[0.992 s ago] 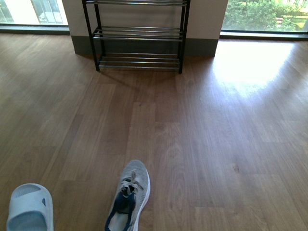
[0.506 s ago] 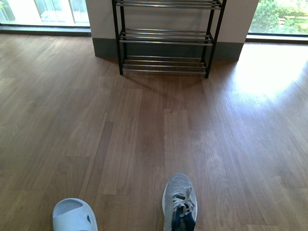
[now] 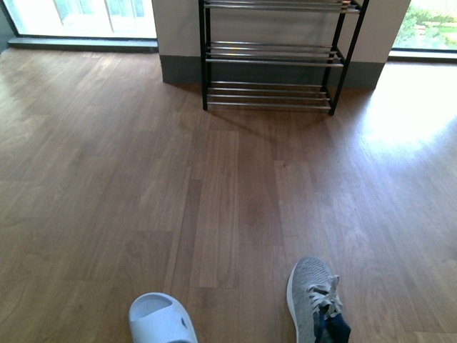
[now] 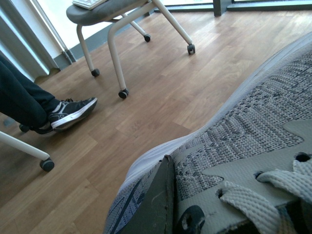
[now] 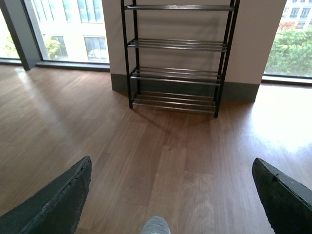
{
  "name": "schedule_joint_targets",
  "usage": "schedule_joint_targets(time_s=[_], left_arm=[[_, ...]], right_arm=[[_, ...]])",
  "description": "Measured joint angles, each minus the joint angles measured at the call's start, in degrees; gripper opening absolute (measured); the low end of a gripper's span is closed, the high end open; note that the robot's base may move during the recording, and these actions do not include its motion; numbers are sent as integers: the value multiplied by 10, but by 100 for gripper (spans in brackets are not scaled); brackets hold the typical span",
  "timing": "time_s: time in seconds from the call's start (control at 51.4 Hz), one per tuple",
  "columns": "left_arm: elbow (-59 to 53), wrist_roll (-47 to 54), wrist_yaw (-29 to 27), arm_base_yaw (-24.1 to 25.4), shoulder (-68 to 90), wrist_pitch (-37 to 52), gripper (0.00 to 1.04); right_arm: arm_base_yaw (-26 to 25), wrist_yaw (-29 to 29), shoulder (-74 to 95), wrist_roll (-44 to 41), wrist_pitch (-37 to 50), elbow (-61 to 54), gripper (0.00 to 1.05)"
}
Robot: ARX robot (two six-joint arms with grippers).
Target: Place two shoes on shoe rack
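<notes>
One grey knit sneaker [image 4: 243, 131] with light grey laces fills the left wrist view. My left gripper [image 4: 168, 195] is shut on it, with a dark finger [image 4: 153, 209] against its side. The other grey sneaker [image 3: 314, 300] lies on the wood floor at the bottom right of the front view, toe toward the shoe rack [image 3: 271, 64]. Its toe also shows in the right wrist view [image 5: 155, 225]. My right gripper [image 5: 170, 195] is open and empty above the floor, facing the rack [image 5: 178, 46], which stands against the wall with bare chrome tiers. Neither arm shows in the front view.
A white slipper [image 3: 161, 321] lies on the floor left of the floor sneaker. In the left wrist view a wheeled chair [image 4: 122, 19] stands on the floor, and a seated person's leg and black shoe [image 4: 73, 112] are beside it. Windows flank the rack's wall.
In the front view the rack, the floor sneaker and the white slipper have all shifted to the right in the picture, and the sneaker sits lower in the frame.
</notes>
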Motion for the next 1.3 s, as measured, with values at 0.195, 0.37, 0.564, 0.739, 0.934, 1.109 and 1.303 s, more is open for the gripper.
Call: schedule_joint_targets(time_s=[0.195, 0.37, 0.564, 0.739, 0.934, 1.109, 1.303], left_arm=[[0, 0, 2, 0, 0, 0, 2], [0, 0, 4, 0, 0, 0, 2], [0, 0, 3, 0, 0, 0, 2], [0, 0, 3, 0, 0, 0, 2], [0, 0, 3, 0, 0, 0, 2], [0, 0, 3, 0, 0, 0, 2], [0, 0, 3, 0, 0, 0, 2]], right_arm=[[-30, -183, 80, 34, -11, 9, 95], [77, -96, 376, 2, 214, 35, 95], [90, -8, 838, -63, 419, 176, 95], [78, 11, 1107, -106, 380, 259, 95], [82, 52, 1234, -146, 355, 326, 95], [65, 73, 1329, -152, 321, 377, 95], [43, 87, 1382, -151, 280, 412, 95]])
